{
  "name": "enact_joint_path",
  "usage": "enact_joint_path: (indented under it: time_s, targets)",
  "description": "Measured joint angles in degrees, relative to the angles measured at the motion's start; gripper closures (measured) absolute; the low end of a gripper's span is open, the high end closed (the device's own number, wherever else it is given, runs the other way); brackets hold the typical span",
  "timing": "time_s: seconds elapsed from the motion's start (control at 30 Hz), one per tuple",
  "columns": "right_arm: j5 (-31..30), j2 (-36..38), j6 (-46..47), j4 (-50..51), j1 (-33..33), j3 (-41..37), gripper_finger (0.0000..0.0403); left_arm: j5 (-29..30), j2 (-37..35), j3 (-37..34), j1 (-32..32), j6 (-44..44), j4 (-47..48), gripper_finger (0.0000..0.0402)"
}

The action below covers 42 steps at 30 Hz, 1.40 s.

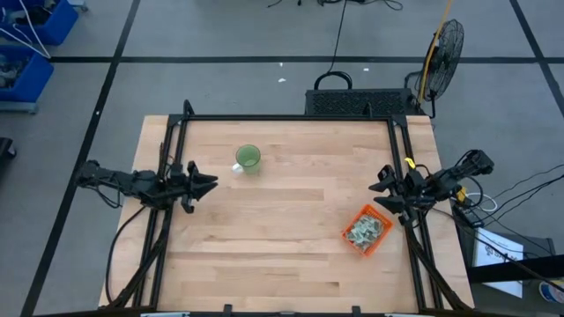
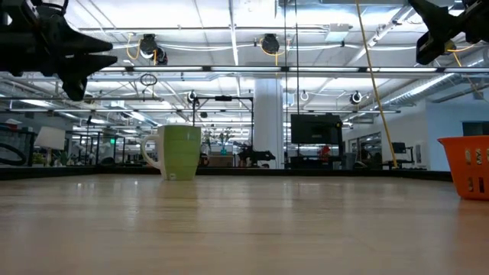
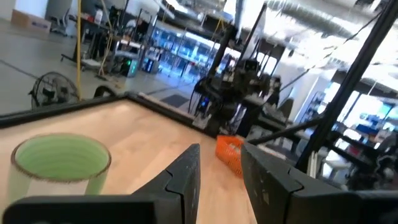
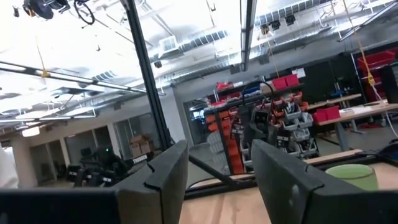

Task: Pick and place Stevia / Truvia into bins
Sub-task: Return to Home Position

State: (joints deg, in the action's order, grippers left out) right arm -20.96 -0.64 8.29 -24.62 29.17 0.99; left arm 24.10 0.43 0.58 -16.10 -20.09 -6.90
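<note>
The orange bin (image 1: pixel 367 231) stands on the wooden table near its right edge, and pale green and white Stevia / Truvia packets (image 1: pixel 364 230) lie piled inside it. The bin also shows in the low view (image 2: pixel 466 164) and in the left wrist view (image 3: pixel 229 153). My left gripper (image 1: pixel 210 183) hovers open over the table's left side, pointing level toward the right, clear of everything. My right gripper (image 1: pixel 381 187) hovers open by the right edge, just beyond the bin, pointing left. Nothing is between the left fingers (image 3: pixel 186 171) or the right fingers (image 4: pixel 171 165).
A green cup (image 1: pixel 248 158) stands upright on its base at the far left-centre of the table, close to my left gripper. A black case (image 1: pixel 357 101) and a fan (image 1: pixel 445 44) stand beyond the far edge. Black frame rails (image 1: pixel 167 150) run along both sides.
</note>
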Motion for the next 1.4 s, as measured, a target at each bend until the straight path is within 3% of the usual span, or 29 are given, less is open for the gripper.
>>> enact_joint_path:
  time_s: [1.4]
  targets:
    - [0.03,0.00,0.00,0.02,0.02,-0.11,0.0232,-0.46,0.37,0.09,0.00,1.37,3.20,0.0282]
